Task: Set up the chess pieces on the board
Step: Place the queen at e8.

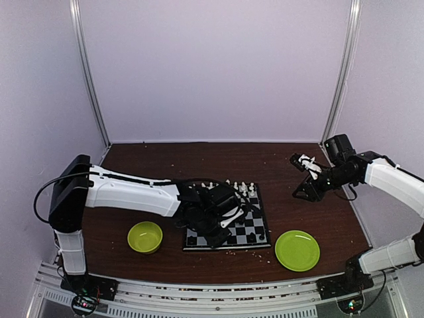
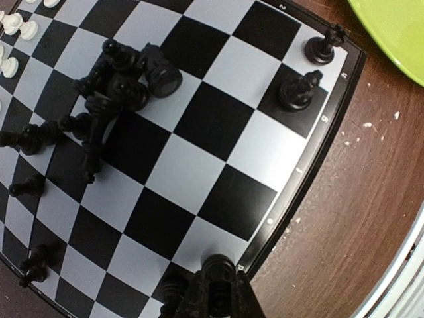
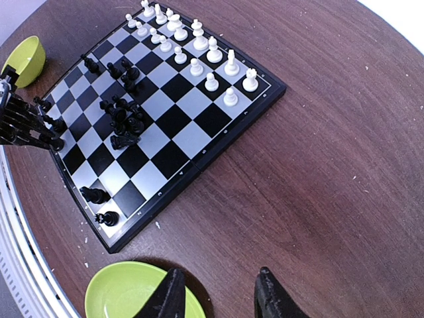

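room: pale lilac walls and two metal posts close in a dark brown wooden table dotted with pale crumbs
left gripper: jaws closed together, low over the near edge of the board; a black piece shows right at the tips, and I cannot tell whether it is pinched there or only standing
right gripper: fingers stand apart with nothing between them, held up in the air over the right side of the table, well apart from the board
board: lies flat in the middle of the table, between the bowl and the plate
black pieces: a heap of them lies tumbled near the centre of the board, covering several squares; a few stand along the near edge beside the left gripper; two stand upright at the corner nearest the plate
white pieces: upright in two rows along the far edge of the board
bowl: green, on the table just left of the board, not touching it
plate: lime green, on the table right of the board, near its front corner but apart from it
in the way: seen from above, the left arm stretches across the left half of the board and hides those squares
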### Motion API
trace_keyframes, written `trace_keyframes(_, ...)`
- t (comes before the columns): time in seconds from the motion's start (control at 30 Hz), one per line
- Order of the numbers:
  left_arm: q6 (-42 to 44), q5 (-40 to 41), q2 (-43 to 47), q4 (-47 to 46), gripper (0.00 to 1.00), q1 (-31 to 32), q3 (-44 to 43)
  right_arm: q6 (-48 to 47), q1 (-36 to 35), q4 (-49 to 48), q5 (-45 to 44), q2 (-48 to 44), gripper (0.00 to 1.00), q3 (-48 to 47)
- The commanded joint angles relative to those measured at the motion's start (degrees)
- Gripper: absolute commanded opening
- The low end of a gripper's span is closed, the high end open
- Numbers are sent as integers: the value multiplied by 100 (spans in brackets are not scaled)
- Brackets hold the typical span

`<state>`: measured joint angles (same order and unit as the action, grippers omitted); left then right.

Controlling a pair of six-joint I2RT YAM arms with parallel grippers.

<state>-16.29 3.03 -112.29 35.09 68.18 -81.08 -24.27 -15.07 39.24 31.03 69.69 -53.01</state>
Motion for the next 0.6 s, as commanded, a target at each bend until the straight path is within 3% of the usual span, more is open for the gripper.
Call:
trace_keyframes(0.0,-123,10,-83,-134,0,-24,-145,-82,13,39,-97,-2,35,-147)
trace_keyframes(0.57,-110,66,-241,-275,2,-59,-225,-112,13,66,-79,33,35,-156)
